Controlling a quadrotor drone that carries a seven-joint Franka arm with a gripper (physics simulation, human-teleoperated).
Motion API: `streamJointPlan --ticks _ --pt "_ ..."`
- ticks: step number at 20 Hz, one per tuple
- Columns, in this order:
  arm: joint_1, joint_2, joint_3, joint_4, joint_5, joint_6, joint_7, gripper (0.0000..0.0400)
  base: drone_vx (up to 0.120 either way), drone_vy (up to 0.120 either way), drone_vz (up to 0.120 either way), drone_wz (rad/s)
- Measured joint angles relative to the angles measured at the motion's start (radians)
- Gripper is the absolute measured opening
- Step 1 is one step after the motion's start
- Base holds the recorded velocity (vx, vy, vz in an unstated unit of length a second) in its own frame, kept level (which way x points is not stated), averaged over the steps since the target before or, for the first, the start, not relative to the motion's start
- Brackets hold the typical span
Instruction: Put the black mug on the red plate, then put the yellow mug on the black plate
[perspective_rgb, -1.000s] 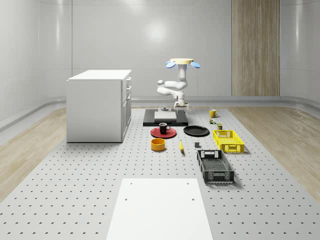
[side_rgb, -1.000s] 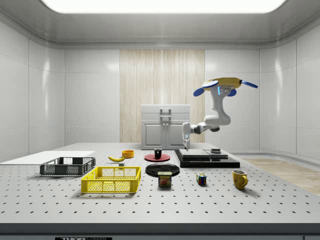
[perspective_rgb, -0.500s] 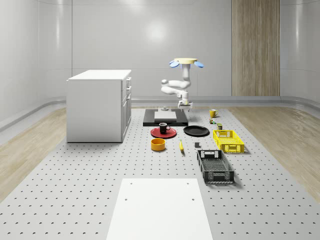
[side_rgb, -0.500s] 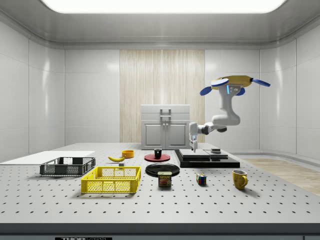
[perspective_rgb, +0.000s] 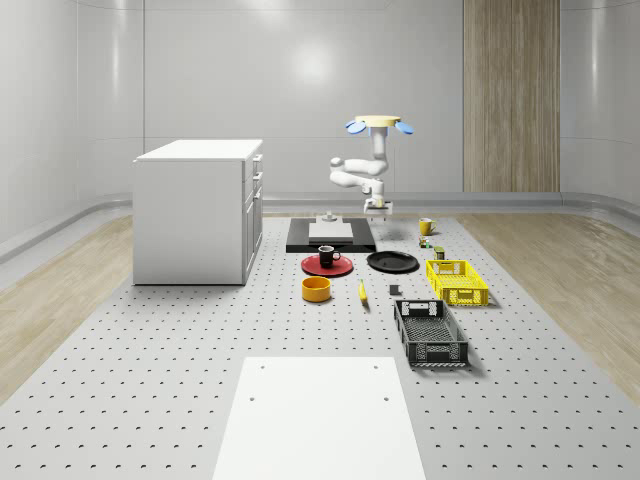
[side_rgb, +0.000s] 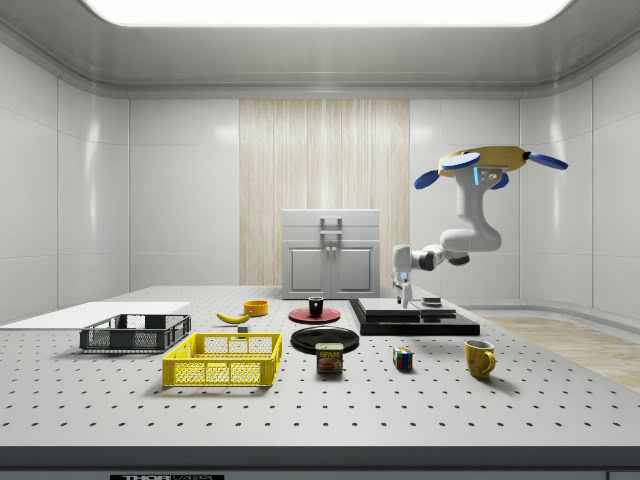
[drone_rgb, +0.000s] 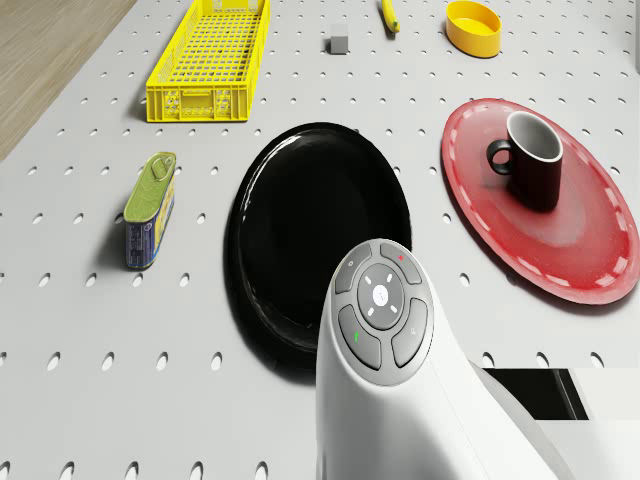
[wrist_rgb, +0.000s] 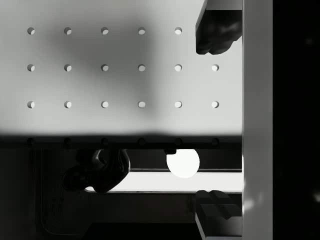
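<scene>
The black mug (perspective_rgb: 328, 256) stands upright on the red plate (perspective_rgb: 327, 267), also seen from the drone as black mug (drone_rgb: 531, 160) on red plate (drone_rgb: 580, 245). Beside it lies the bare black plate (perspective_rgb: 392, 262) (drone_rgb: 300, 230). The yellow mug (perspective_rgb: 426, 226) (side_rgb: 480, 358) sits on the table farther toward the whole-scene view's right. The drone (perspective_rgb: 378, 124) (side_rgb: 490, 160) hovers above the black platform's edge. My gripper (perspective_rgb: 376, 208) (side_rgb: 404, 290) (wrist_rgb: 216, 120) hangs low over that edge, open and holding nothing, apart from both mugs.
A black platform (side_rgb: 415, 320) lies under the arm, and a white cabinet (perspective_rgb: 198, 210) stands at the whole-scene view's left. A yellow crate (perspective_rgb: 457, 281), black crate (perspective_rgb: 429, 333), yellow bowl (perspective_rgb: 317, 289), banana (perspective_rgb: 362, 292), tin can (drone_rgb: 150, 210) and colour cube (side_rgb: 402, 358) dot the table.
The drone and arm have shifted toward the whole-scene view's right, from over the platform's right part to its edge nearer the yellow mug. The mugs and plates have not moved.
</scene>
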Motion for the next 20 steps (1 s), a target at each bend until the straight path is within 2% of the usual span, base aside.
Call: streamJointPlan --ticks 5,16,20 --pt "0.000 0.000 0.000 0.000 0.000 0.000 0.000 0.0400 -0.120 0.120 0.000 0.000" --pt "0.000 -0.001 0.000 0.000 0.000 0.001 0.000 0.0400 0.000 0.120 0.000 0.000" --pt "0.000 -0.001 0.000 0.000 0.001 0.001 0.000 0.0400 -0.100 0.120 0.000 0.000"
